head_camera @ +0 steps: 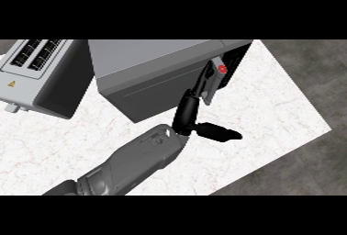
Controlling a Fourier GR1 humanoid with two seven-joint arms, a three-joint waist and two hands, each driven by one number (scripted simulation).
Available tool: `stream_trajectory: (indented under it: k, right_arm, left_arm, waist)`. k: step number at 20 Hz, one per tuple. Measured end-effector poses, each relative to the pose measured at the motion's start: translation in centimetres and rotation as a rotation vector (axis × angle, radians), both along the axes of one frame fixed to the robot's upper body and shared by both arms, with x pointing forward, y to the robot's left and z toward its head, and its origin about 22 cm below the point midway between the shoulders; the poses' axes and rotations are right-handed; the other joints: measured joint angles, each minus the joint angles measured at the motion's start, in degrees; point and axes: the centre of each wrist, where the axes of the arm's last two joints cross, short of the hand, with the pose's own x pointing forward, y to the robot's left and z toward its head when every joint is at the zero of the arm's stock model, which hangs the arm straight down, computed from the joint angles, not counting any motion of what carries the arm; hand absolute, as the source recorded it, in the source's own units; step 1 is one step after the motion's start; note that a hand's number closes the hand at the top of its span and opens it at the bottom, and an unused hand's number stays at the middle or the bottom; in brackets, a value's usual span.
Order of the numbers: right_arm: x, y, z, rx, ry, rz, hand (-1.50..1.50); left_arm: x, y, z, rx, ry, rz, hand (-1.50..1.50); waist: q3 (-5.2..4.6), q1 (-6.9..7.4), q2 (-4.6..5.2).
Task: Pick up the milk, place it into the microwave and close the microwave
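Hand (193, 114): one only, side unclear; fingers straight against microwave door (210, 82), thumb spread apart.
Toaster (34, 73): yellow warning triangle label, desk (271, 119) left.

I am operating at a kitchen counter. The evidence: a white marble-patterned countertop (271, 110) carries a boxy grey metal microwave (146, 69) and, just beside it at the left, a silver slotted toaster (37, 69) with black sides. Dark grey stone-look flooring (305, 69) borders the countertop.
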Motion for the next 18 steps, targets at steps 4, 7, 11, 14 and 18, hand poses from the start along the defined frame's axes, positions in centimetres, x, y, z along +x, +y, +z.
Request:
stream_trajectory:
  k: [4,7,11,14,18]
  right_arm:
    - [0.0,0.0,0.1,0.0,0.007,0.009,-1.5]
    - [0.1,0.0,0.4,0.002,0.002,0.02,-1.5]
    - [0.1,0.0,0.7,-0.003,0.004,0.017,-1.5]
    - [0.0,-0.3,0.9,-0.006,0.004,0.008,-1.5]
    - [-0.1,-0.6,1.1,-0.004,0.005,-0.005,-1.5]
  left_arm:
    - [0.3,0.1,0.4,-0.021,0.008,0.007,1.5]
    - [1.3,0.5,1.5,-0.003,-0.057,0.001,-1.5]
    - [1.8,0.4,1.6,0.094,-0.11,-0.009,-1.5]
    - [2.1,0.1,1.7,0.143,-0.125,-0.002,-1.5]
    - [2.2,-0.9,2.1,0.181,-0.122,0.005,-1.5]
  waist:
    - [0.01,-0.21,-0.14]
    - [0.18,0.09,-0.5]
    - [0.63,0.93,-0.96]
    - [0.81,1.66,-1.28]
    - [0.89,2.51,-1.46]
